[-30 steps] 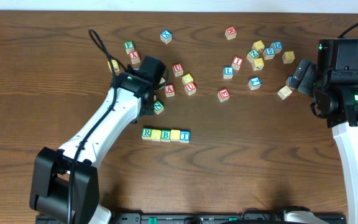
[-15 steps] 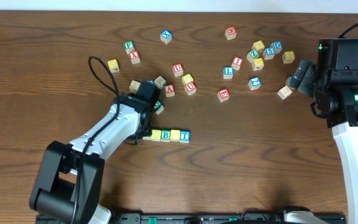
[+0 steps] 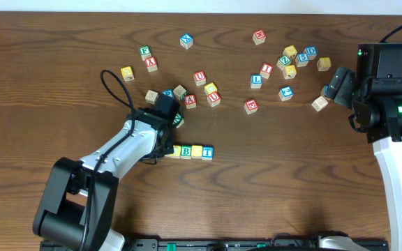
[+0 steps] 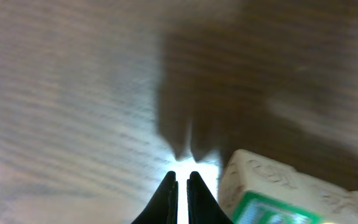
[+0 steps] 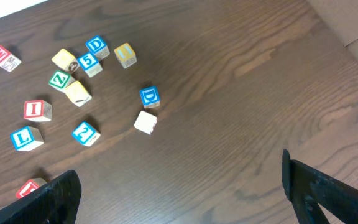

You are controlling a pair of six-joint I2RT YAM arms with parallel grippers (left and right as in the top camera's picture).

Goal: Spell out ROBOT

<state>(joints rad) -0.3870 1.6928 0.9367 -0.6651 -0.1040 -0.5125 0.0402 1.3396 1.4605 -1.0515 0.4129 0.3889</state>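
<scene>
A row of small wooden cubes lies on the table: a yellow-faced cube point(image 3: 176, 150), the green B point(image 3: 186, 151), a second yellow-faced cube point(image 3: 197, 151) and the blue T point(image 3: 207, 151). The row's left end is hidden under my left arm in the overhead view. My left gripper point(image 3: 163, 148) point(image 4: 182, 182) is shut with nothing in it, its tips low over the wood just left of a green-printed cube point(image 4: 278, 199). Far to the right, my right gripper point(image 3: 332, 85) point(image 5: 179, 168) stands open and empty above bare wood.
Loose cubes lie behind the row: red A point(image 3: 190, 101), red U point(image 3: 199, 77), a green one point(image 3: 178, 120) beside my left wrist. A cluster with blue L point(image 3: 256, 80) point(image 5: 25, 138) and a blue D point(image 5: 149, 97) sits upper right, near my right gripper.
My left arm has drawn back from the loose cubes and come down at the row's left end, covering the R cube. The row and my right arm have not moved.
</scene>
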